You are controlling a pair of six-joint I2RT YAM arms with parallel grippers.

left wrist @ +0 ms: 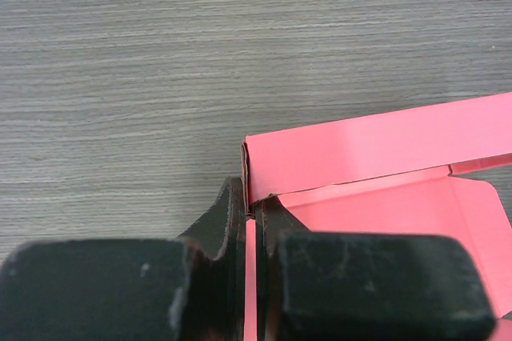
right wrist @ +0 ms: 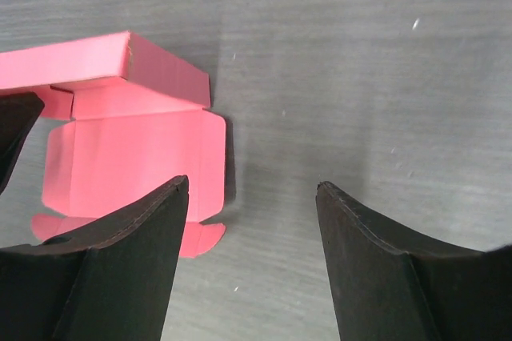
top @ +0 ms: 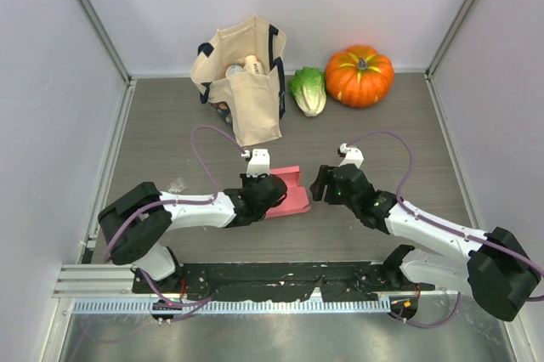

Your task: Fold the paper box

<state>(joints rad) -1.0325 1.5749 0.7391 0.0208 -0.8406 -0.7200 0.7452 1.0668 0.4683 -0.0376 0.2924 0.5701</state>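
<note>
Now: left gripper [left wrist: 250,211] clenched on box [left wrist: 376,147] wall; right gripper [right wrist: 252,189] spread wide, empty, just right of it.

Grey wood-grain table [top: 153,124] enclosed by plain white walls [top: 297,5] with metal posts [top: 93,18].

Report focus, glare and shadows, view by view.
Top external: even soft light, sharp throughout. Left wrist: left gripper blurred up close, paper box sharp with a pale sheen on its wall. Right wrist: slightly motion-blurred; the box throws a narrow dark shadow on the table beside it.
</note>
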